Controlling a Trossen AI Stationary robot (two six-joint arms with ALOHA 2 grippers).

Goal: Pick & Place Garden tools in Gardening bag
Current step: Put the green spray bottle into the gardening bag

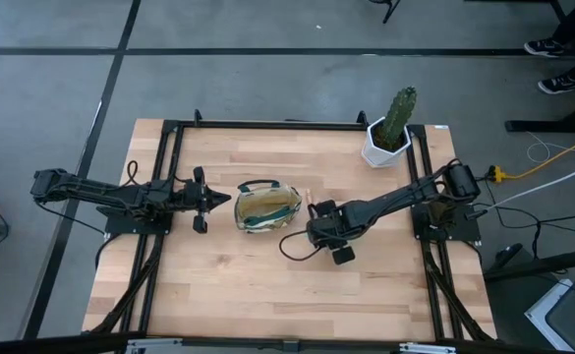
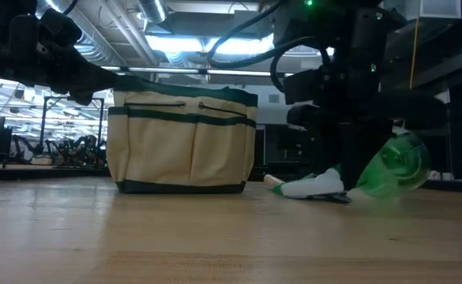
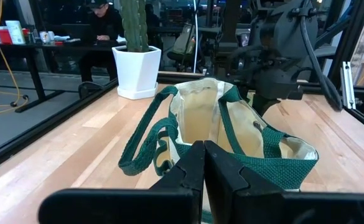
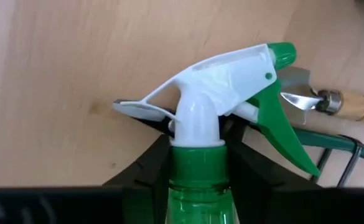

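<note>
The beige gardening bag (image 1: 265, 206) with dark green trim stands upright at mid-table, mouth open, and also shows in the low view (image 2: 183, 142). My left gripper (image 3: 203, 163) is shut at the bag's left end. My right gripper (image 4: 197, 140) is just right of the bag, shut on a green spray bottle (image 2: 396, 166) with a white and green trigger head (image 4: 231, 71). Beyond the head, a metal trowel with a pale wooden handle (image 4: 350, 106) and a dark green metal piece (image 4: 337, 146) lie on the table. My left gripper meets the bag's green-trimmed rim (image 3: 250, 169) at the end nearest the left arm. It comes level from the table's left. The fingers hide the place of contact, so what lies between them cannot be told. The bag stands on its base. My right gripper pinches the bottle's neck at the green collar (image 4: 197, 163), one finger on each side, just below the white head. The fingers come from above, across the bottle. The bottle is tilted, with the head (image 2: 313, 187) low at the table and the green body raised.
A cactus in a white faceted pot (image 1: 390, 133) stands at the back right corner. Black frame rails (image 1: 169, 167) run along the table's left, right and far sides. Bare wood lies toward the near edge (image 1: 267, 295). A person sits at a desk (image 3: 101, 18) beyond the table.
</note>
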